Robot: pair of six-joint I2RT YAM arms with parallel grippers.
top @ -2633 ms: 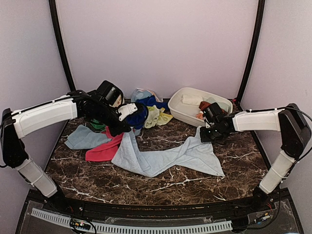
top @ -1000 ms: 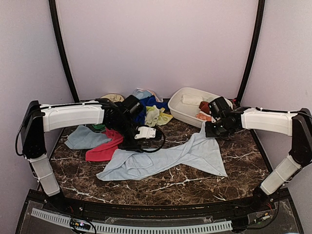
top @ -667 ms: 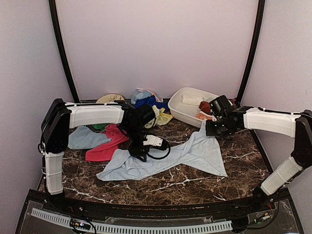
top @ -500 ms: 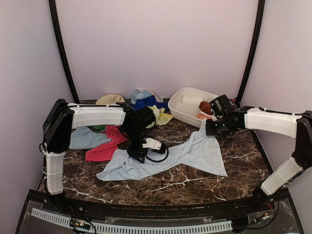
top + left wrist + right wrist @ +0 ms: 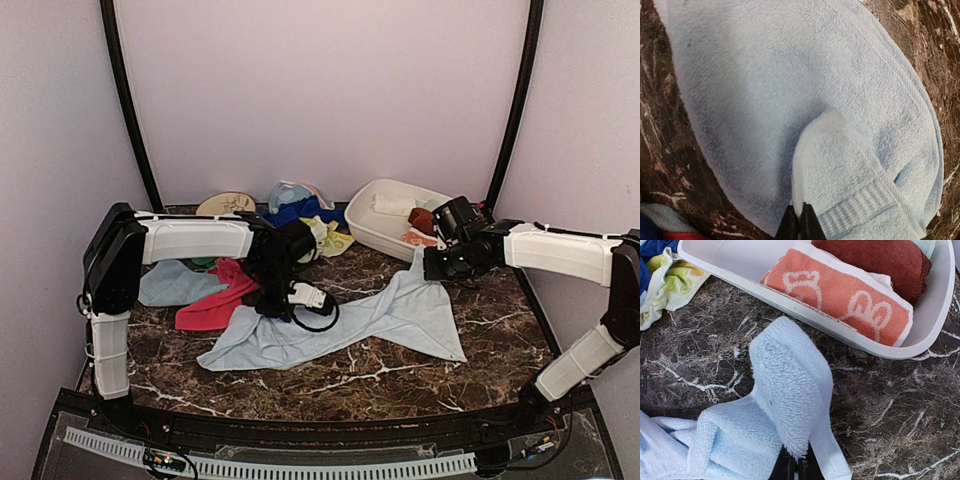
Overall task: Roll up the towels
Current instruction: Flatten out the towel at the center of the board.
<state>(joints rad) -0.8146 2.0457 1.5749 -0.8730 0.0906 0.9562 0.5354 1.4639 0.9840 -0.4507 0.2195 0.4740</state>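
A pale blue towel (image 5: 350,325) lies spread and rumpled across the dark marble table. My left gripper (image 5: 270,312) is down on its upper left part. In the left wrist view the left gripper (image 5: 800,224) is shut, pinching a raised fold of the pale blue towel (image 5: 790,90). My right gripper (image 5: 432,272) holds the towel's far right corner lifted off the table. In the right wrist view the right gripper (image 5: 796,464) is shut on that corner of the pale blue towel (image 5: 790,390). More towels lie behind: pink-red (image 5: 212,302), another pale blue (image 5: 168,285), royal blue (image 5: 302,210), lime-yellow (image 5: 332,238).
A white oval basin (image 5: 372,238) stands at the back right, just beyond the right gripper. In the basin (image 5: 840,332) lie an orange patterned towel (image 5: 840,300), a rust-brown one (image 5: 875,260) and a white roll (image 5: 393,204). A tan disc (image 5: 225,203) leans at the back left.
The left arm came down onto the pale blue towel, its jaws then closing on it. The right gripper kept its hold on the corner, rising a little.
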